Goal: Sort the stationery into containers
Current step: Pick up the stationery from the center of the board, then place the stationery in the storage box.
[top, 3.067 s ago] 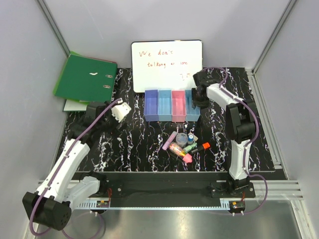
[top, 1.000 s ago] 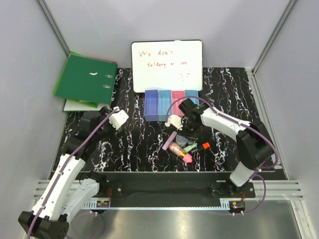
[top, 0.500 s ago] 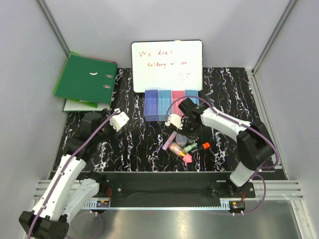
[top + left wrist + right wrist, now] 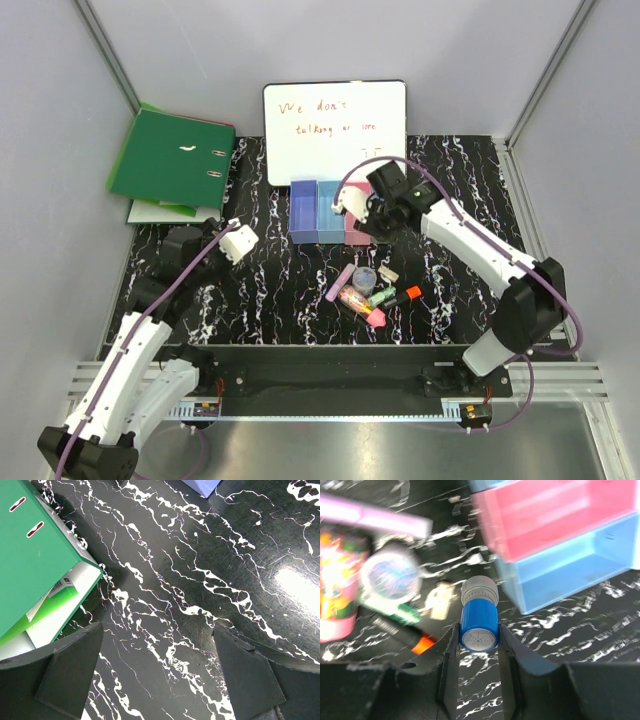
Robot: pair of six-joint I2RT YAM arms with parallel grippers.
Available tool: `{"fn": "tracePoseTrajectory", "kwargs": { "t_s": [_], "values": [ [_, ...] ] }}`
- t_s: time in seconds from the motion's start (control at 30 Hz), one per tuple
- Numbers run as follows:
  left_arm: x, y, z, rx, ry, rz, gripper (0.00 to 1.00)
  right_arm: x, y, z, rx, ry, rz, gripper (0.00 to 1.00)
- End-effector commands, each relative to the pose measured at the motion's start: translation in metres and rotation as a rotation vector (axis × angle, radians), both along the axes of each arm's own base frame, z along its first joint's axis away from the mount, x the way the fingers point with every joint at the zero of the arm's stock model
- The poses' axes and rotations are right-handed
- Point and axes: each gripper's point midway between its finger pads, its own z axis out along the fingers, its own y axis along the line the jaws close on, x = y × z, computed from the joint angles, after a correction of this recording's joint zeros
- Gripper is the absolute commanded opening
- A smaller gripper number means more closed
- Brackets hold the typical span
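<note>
**Transport step: small blue bottle (image 4: 479,617) clamped between the right fingers (image 4: 449,655), lifted off the desk (image 4: 270,290).**
The bottle hangs just before the end light-blue bin (image 4: 570,565), beside the pink bin (image 4: 555,510). The next move probably calls for centring over a bin and then releasing. The right arm (image 4: 470,245) reaches forward and inward; the left fingers (image 4: 65,675) stand wide apart, holding nothing.

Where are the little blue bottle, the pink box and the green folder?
blue bottle (image 4: 479,621), right wrist view, on its blue body.
pink box (image 4: 560,510), right wrist view, on its bare inside floor.
green folder (image 4: 172,158), top view, on the middle of its cover.
</note>
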Motion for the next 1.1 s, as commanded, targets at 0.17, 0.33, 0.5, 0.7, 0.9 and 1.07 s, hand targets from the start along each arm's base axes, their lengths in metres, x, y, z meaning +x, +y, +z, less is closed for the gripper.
{"fn": "tracePoseTrajectory", "kwargs": {
  "t_s": [0.17, 0.33, 0.5, 0.7, 0.9, 1.07],
  "values": [
    [0.0, -0.006, 0.0, -0.026, -0.014, -0.018, 0.99, 0.126, -0.028, 0.041, 0.14, -0.103, -0.329, 0.0],
    [0.003, -0.008, -0.003, -0.027, -0.007, -0.021, 0.99, 0.15, -0.031, 0.03, 0.166, -0.041, -0.352, 0.0],
    [0.01, -0.01, -0.009, -0.023, 0.006, -0.021, 0.99, 0.161, -0.015, 0.003, 0.189, 0.027, -0.322, 0.0],
    [0.016, -0.012, -0.007, -0.014, 0.005, -0.033, 0.99, 0.17, -0.013, -0.034, 0.148, 0.075, -0.31, 0.0],
    [0.018, -0.012, -0.009, -0.01, 0.009, -0.036, 0.99, 0.172, -0.015, -0.059, 0.124, 0.094, -0.316, 0.0],
    [0.018, -0.013, -0.012, -0.009, 0.015, -0.04, 0.99, 0.179, -0.018, -0.067, 0.11, 0.083, -0.323, 0.0]
  ]
}}
